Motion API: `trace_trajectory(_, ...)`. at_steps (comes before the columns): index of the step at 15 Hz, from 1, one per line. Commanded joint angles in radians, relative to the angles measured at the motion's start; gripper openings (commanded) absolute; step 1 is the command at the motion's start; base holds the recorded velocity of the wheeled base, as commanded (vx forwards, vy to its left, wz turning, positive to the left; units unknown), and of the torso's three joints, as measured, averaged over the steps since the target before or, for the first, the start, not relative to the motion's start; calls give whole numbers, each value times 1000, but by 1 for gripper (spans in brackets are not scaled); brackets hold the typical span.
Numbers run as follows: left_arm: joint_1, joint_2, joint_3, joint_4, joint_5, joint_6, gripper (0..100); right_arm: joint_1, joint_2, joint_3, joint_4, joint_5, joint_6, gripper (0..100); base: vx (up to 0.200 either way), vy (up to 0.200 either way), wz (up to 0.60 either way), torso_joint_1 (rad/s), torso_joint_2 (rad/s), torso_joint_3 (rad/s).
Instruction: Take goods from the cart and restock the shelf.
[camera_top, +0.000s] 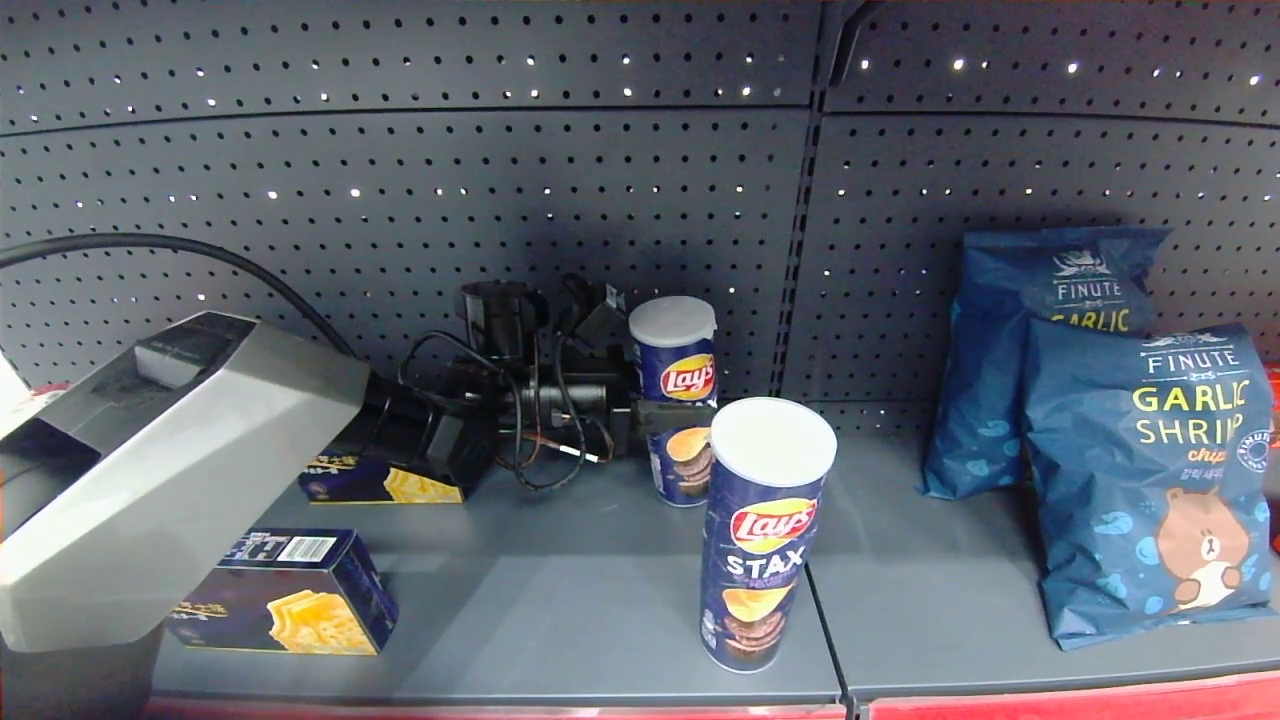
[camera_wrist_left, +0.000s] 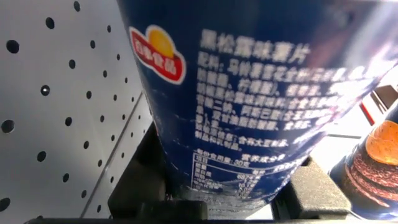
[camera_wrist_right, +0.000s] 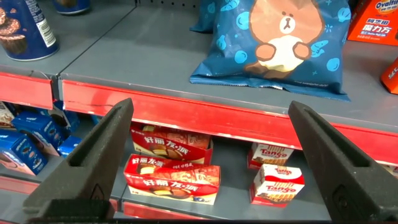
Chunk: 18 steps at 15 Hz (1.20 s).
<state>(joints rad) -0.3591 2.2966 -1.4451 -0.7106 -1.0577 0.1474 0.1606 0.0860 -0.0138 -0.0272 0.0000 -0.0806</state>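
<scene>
- Left gripper (camera_wrist_left: 227, 202): clamped on the rear chip can (camera_top: 673, 385), with one dark finger (camera_wrist_left: 138, 186) pressed to each side of the can's body and the jaws narrowed to the can's width.
- Rear chip can: upright, white lid uppermost, at the back of the shelf (camera_top: 560, 600) and close to the pegboard (camera_top: 500, 180). Whether its base touches the shelf deck cannot be told.
- Front chip can (camera_top: 765, 530): upright and free-standing near the shelf's front edge, just forward and to the right of the held can, apart from it.
- Cracker boxes: two dark blue cartons lying flat on the left part of the shelf, one (camera_top: 290, 592) near the front edge, the other (camera_top: 385, 485) farther back and partly covered by the left arm.
- Chip bags: two blue bags leaning in the right-hand bay, well apart from both cans, with the nearer bag (camera_top: 1150, 480) overlapping the one behind (camera_top: 1040, 340).
- Right gripper (camera_wrist_right: 217, 165): spread wide with nothing between the fingers, held in front of the shelf's red front lip.
- Red boxes (camera_wrist_right: 171, 177): stacked on the lower tier beneath that lip.
</scene>
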Motion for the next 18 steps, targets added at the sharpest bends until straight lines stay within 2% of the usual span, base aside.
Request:
trace_trajectory(1, 0, 1, 0, 0, -1, 0, 100, 0, 1, 0, 0, 0, 1, 100, 0, 0, 0, 0, 0, 0)
trace_trajectory(12, 8, -3, 0, 0, 2, -2, 100, -1, 1, 0, 0, 0, 2, 100, 0, 0, 0, 0, 0, 0)
trace_trajectory(18, 49, -20, 28, -3, 4, -2, 100, -1, 0, 0, 0, 0, 1, 100, 0, 0, 0, 0, 0, 0)
